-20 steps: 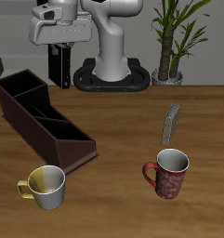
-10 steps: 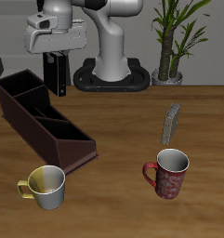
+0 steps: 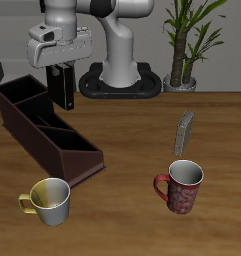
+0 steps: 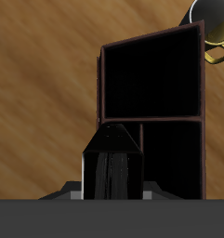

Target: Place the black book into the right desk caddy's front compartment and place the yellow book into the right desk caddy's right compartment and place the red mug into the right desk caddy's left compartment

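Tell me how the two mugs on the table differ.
The red mug is dark red with pale speckles; the cream mug is plain and pale. The red mug's handle is red, the cream mug's yellow. The cream mug sits beside the low end of the desk caddy; the red mug stands apart from it, in front of the upright grey-tan book. Both stand upright, open and empty, near the table's front edge.

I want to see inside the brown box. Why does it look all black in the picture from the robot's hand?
Wrist view: the right desk caddy has compartments in deep shadow, so nothing inside shows, and the black book in the tool blends in. Exterior view: the light is even and the caddy's dividers show clearly.
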Tool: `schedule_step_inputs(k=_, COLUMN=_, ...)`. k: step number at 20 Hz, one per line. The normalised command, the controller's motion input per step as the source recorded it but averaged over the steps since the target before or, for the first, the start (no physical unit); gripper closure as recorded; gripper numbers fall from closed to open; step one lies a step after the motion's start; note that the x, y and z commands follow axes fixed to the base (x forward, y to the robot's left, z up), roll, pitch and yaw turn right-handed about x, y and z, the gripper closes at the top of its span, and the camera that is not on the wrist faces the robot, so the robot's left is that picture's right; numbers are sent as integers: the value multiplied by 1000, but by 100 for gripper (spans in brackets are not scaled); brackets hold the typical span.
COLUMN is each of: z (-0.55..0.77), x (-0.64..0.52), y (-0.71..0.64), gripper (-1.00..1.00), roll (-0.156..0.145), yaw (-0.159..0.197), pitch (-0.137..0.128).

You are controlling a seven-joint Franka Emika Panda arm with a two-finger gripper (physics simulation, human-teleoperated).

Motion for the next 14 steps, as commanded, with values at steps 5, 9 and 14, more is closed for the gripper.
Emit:
schedule_step_inputs(k=5, z=-112, x=-47, y=-83, gripper=100, roll=-4, yaw=28, pitch=13)
schedule_step_inputs(k=9, z=-16, x=21, y=-185, gripper=100, roll=-34, yaw=-16, pitch=3)
schedule_step_inputs(k=14, z=-87, x=13, y=-191, gripper=100, roll=-31, yaw=-28, pitch=9)
